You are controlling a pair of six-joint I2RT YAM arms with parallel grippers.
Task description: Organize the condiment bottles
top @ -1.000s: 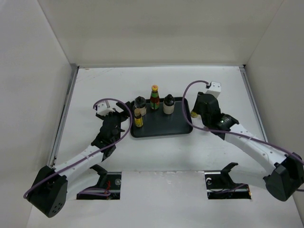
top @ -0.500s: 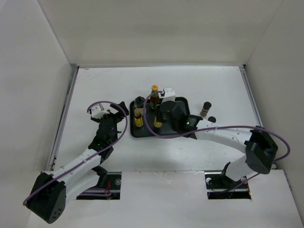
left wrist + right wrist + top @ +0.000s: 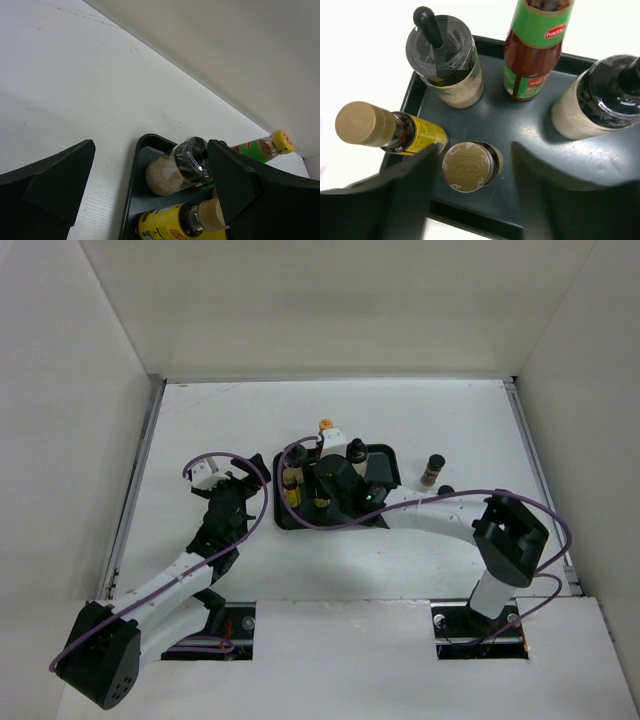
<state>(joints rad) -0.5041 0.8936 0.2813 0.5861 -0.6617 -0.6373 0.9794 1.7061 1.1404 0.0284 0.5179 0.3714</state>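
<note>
1. Straddling a tan-capped bottle [image 3: 468, 167] with the right pincer [image 3: 476, 147], parted partway and gripping nothing, with it standing upright on the black tray [image 3: 530, 125].
2. Sharing that tray, just ahead of the right pincer, with a yellow-labelled bottle [image 3: 395, 131], a knob-lidded shaker [image 3: 442, 60], a red-green bottle [image 3: 535, 50] and a second shaker [image 3: 595, 105].
3. Holding the left pincer [image 3: 150, 145] wide and empty, just beside the tray's corner.
4. Judging the job nearly finished: seeing two dark-capped bottles [image 3: 432, 468] outside the tray, well apart to the right of the right pincer.
5. Working on a white surface [image 3: 220, 420] inside plain white walls [image 3: 330, 300].
</note>
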